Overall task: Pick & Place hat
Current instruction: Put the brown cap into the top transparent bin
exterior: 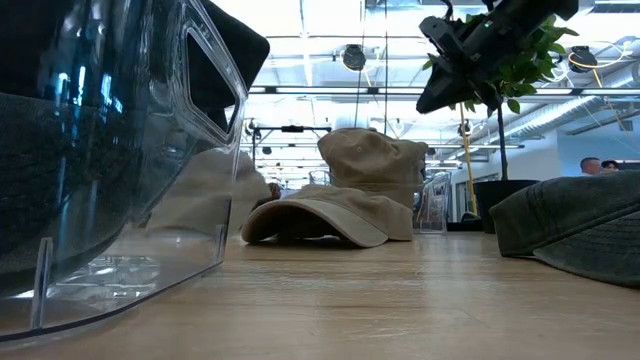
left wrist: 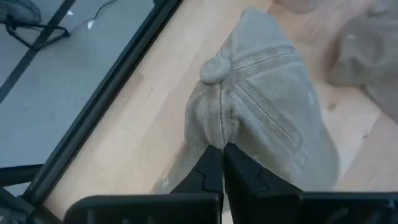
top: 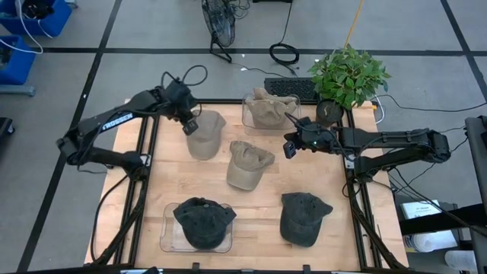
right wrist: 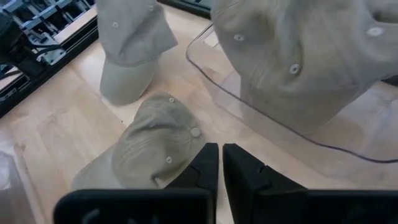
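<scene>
Hats crowd this table (top: 259,199), and the left claw (top: 192,126) has one of them: its fingers are pressed tight together on the crown fabric of a tan hat (top: 206,135), pinching a fold just below the top button, as the left wrist view shows. That hat sits right under the claw, near the table's black frame rail (top: 149,144). Beside it, toward the table's middle, lies a second tan hat (top: 247,164), close enough to crowd the gripped one. Across from it the right claw (top: 290,145) hangs above the table with its fingers nearly closed, only a thin slit between them, and nothing in them. Just next to that claw stands a clear bin (top: 253,118) with another tan hat (top: 270,106) inside; the middle hat lies below and just ahead of it. Farther off rest a dark hat (top: 303,218) on bare wood and a black hat (top: 202,221) in a clear tray (top: 169,236). A potted plant (top: 348,76) stands beyond the right arm.
</scene>
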`<state>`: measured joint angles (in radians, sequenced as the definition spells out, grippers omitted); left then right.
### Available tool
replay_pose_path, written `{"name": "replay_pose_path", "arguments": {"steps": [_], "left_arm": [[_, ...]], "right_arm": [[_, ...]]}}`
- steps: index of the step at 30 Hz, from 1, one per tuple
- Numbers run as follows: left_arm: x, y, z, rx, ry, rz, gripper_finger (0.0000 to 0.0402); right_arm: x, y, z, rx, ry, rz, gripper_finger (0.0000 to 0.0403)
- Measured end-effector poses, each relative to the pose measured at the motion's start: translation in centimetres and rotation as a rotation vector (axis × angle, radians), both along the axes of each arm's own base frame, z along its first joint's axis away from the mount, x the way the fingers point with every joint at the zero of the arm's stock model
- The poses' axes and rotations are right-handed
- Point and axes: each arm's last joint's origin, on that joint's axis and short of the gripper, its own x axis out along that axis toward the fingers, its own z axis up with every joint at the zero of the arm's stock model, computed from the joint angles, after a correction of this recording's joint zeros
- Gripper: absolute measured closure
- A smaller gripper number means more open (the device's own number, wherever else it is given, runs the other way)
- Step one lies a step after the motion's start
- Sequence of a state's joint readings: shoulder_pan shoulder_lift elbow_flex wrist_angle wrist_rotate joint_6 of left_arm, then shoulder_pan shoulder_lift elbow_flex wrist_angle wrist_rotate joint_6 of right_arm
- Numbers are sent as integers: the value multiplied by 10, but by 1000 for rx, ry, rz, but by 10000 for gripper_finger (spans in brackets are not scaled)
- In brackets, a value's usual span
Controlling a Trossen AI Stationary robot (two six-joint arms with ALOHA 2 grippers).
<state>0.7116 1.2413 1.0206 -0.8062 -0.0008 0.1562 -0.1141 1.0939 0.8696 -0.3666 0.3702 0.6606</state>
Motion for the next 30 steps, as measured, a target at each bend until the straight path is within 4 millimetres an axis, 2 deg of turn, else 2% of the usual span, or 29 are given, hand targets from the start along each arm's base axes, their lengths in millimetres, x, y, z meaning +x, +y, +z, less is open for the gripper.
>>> {"name": "replay_pose_path", "arguments": {"steps": [9,13,20,26,30], "left_arm": [[4,-16,9,45,-16,-48,397],[5,-18,9,63,-5,-55,395],[5,-19,10,70,3,-68,392],[13,-27,40,142,-29,-59,395],[21,-40,66,175,-93,-55,397]], "right_arm": [[4,-11,9,-91,-61,15,317],[11,-16,14,-157,-118,32,281],[23,-29,12,-206,-158,34,230],[31,-39,18,-258,-171,109,202],[34,-42,32,-347,-156,169,197]]}}
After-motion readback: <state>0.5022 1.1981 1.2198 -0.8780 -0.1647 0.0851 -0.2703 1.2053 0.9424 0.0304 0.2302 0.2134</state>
